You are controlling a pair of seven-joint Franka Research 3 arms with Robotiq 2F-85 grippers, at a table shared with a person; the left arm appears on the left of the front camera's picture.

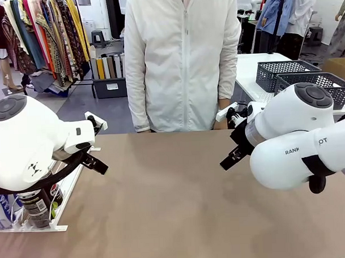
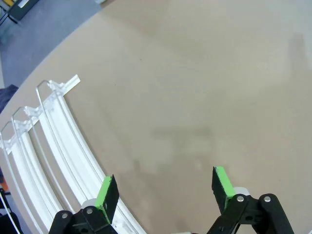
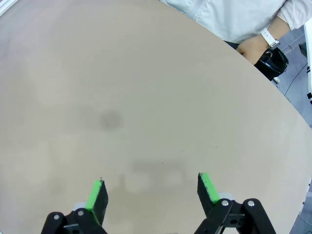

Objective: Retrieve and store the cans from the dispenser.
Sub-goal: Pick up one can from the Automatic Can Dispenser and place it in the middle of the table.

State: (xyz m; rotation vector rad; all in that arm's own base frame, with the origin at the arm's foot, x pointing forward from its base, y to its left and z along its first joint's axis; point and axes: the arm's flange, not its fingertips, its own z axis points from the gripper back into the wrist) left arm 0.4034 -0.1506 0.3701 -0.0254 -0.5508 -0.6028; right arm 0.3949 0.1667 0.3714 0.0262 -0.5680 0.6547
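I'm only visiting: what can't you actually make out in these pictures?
- Front view: the cans, bottom left, are mostly hidden behind the left arm; their number and labels cannot be told.
- Front view: that arm also covers most of the dispenser.
- Left wrist view: the dispenser's lanes run off the bottom and left edges.
- Right wrist view: a dark object beside the person's hand is small and unclear; unidentifiable.

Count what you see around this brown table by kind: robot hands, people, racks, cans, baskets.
Robot hands: 2, left hand and right hand, both open
Person: 1
Dispenser: 1
Cans: at least 3, a blue-and-white one and two dark ones; the left arm may hide more
Grey baskets: 2, on the table behind
Total: at least 9
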